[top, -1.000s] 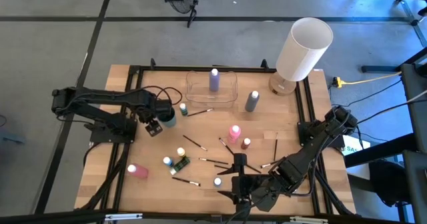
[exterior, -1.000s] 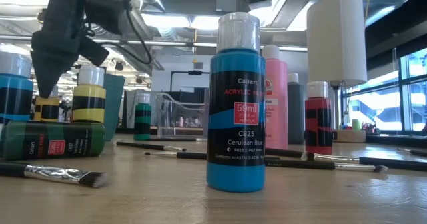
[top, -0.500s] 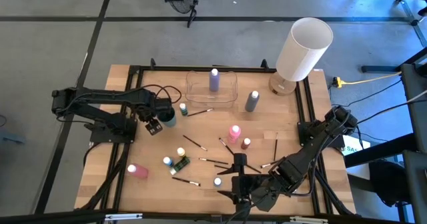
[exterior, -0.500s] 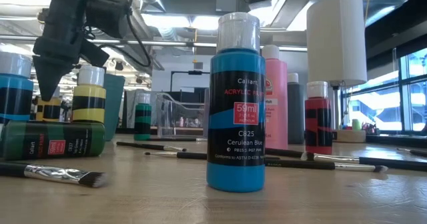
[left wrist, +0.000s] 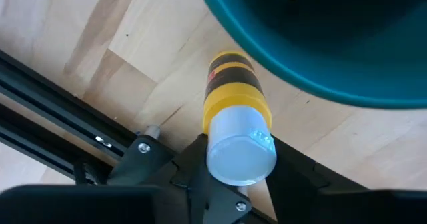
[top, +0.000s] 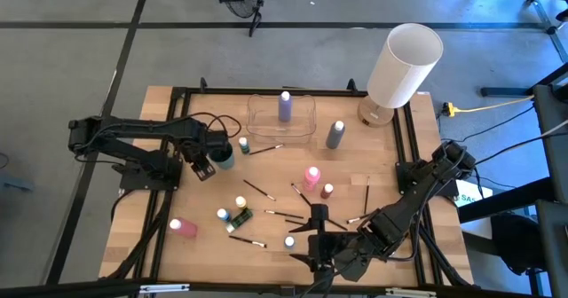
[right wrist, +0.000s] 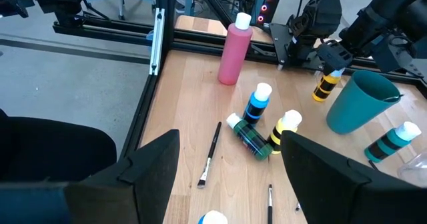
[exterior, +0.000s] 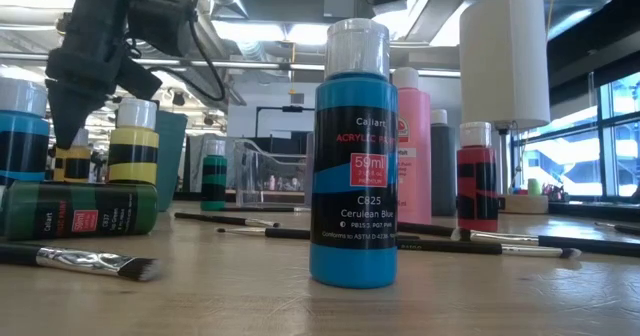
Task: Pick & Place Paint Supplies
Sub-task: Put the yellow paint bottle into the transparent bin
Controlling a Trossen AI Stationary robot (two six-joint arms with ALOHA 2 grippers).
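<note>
The left gripper (top: 204,168) hangs over the left part of the wooden table (top: 204,245), right beside a teal cup (top: 224,159), and its two dark fingers (left wrist: 170,167) are closed around a small yellow-and-black paint bottle (left wrist: 235,127), pinching it just below its white cap; in the right wrist view that bottle (right wrist: 327,85) stands on the table at the gripper next to the cup (right wrist: 357,104). The right gripper (top: 312,247) waits high at the near edge of the table with its jaws spread and nothing between them. The other paint supplies lie scattered: a purple bottle (top: 285,105) stands inside a clear tray (top: 257,125) at the far side, a grey bottle (top: 335,134) just to the right of it, a tall pink bottle (top: 311,177) near the middle, another pink bottle (top: 183,226) standing near the left front, a blue bottle (exterior: 353,156) upright close to the low camera, and thin paintbrushes (top: 258,189) spread flat around them. A large white lamp (top: 404,64) stands at the far right corner
</note>
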